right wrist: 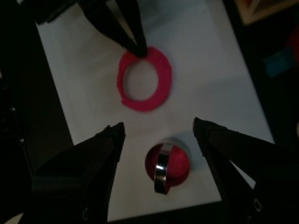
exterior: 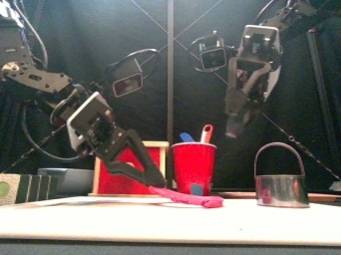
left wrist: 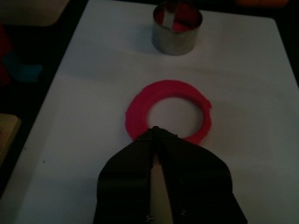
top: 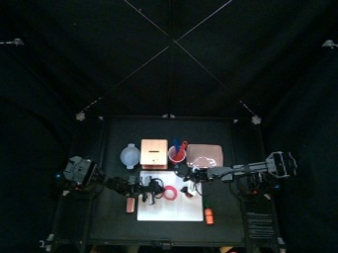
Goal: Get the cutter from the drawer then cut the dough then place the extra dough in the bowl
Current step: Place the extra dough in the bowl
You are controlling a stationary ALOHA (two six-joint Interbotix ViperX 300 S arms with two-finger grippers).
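Note:
A pink-red dough ring (left wrist: 170,108) lies on the white cutting board (top: 169,219). My left gripper (left wrist: 156,133) is shut on the ring's near edge, low over the board (exterior: 154,187). The round metal cutter (exterior: 280,181) with its wire handle stands on the board's right part (top: 209,212). It has a disc of red dough inside it (right wrist: 163,164). My right gripper (right wrist: 159,140) hangs open above the cutter and well clear of it (exterior: 237,125). The dough ring (right wrist: 149,79) shows past the cutter in the right wrist view.
Behind the board stand the wooden box with its red drawer front (exterior: 134,169), the red cup (exterior: 193,166) with toy knives, and the blue-grey bowl (top: 129,155) at the back left. A small orange-red thing (top: 129,205) lies by the board's left edge.

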